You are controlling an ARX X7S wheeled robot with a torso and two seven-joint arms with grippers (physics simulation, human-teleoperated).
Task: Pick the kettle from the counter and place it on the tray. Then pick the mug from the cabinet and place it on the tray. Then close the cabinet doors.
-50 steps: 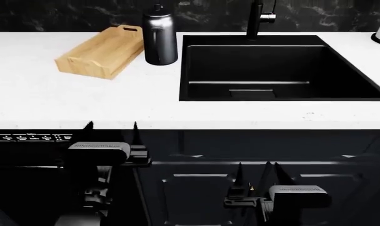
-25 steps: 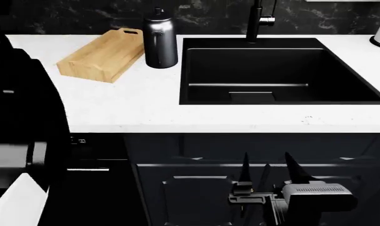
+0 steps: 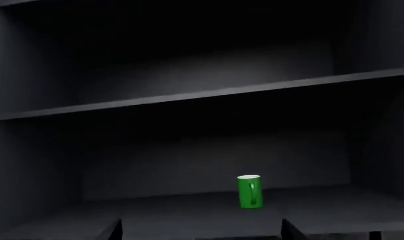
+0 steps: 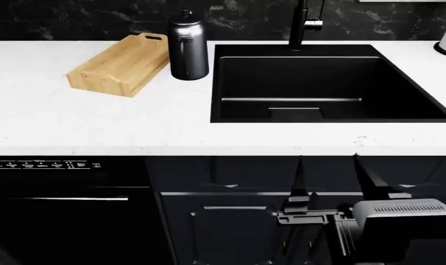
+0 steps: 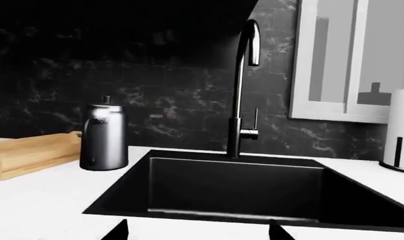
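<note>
The right gripper [image 4: 330,165] has its fingers spread wide and empty below the white marble-look table [image 4: 97,121]. The left fingers [image 3: 115,231] are parted, facing the small green mug [image 3: 250,191] on a dark cabinet shelf [image 3: 209,92], seen only there. The glossy black kettle [image 4: 187,44] stands close to the wooden tray [image 4: 120,63] beside the black sink [image 4: 326,83].

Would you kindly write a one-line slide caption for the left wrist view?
Left wrist camera faces an open dark cabinet, where the green mug stands upright on the bottom shelf.

The black kettle [image 4: 187,45] stands on the white counter [image 4: 97,118], close to the wooden tray's [image 4: 120,64] right side. The open-jawed right gripper [image 4: 332,172] hovers below the sink [image 4: 326,83] (near edge).
</note>
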